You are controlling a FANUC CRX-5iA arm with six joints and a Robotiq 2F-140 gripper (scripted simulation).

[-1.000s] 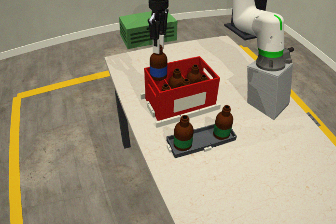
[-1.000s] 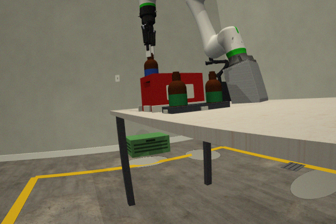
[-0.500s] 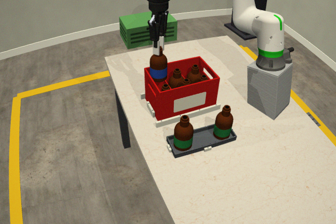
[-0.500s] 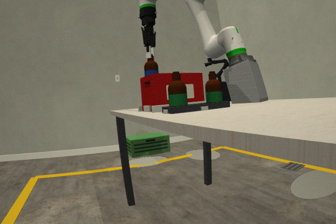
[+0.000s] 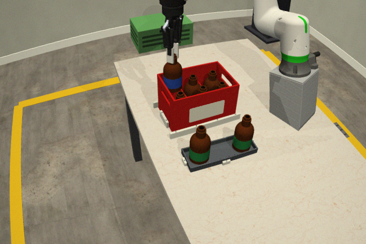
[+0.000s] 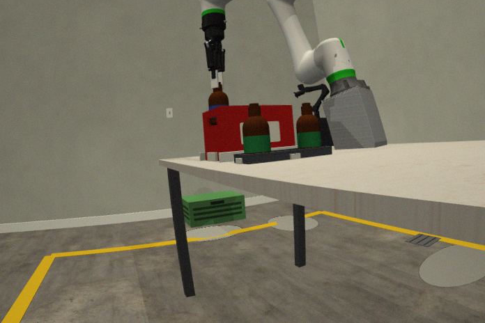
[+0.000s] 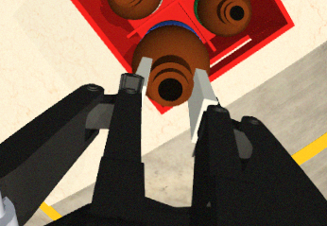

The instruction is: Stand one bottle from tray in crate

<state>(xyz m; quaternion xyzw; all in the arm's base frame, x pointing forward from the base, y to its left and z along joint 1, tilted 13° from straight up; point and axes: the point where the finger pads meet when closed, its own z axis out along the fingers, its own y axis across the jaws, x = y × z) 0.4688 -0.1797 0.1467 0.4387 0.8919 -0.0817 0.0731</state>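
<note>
My gripper [image 5: 172,54] is shut on the neck of a brown bottle with a blue label [image 5: 172,76]. The bottle is upright, its lower part down inside the far left corner cell of the red crate [image 5: 198,95], its shoulder above the rim. It also shows in the wrist view [image 7: 170,73] between my fingers, and in the exterior view [image 6: 218,98]. Several other brown bottles [image 5: 192,84] stand in the crate's other cells. Two green-labelled bottles [image 5: 200,144] [image 5: 243,133] stand upright on the grey tray [image 5: 219,152].
The crate sits in a white frame on the table. The arm's grey pedestal [image 5: 293,96] stands at the right of the crate. A green box [image 5: 161,32] lies on the floor behind the table. The table's left edge runs close to the crate.
</note>
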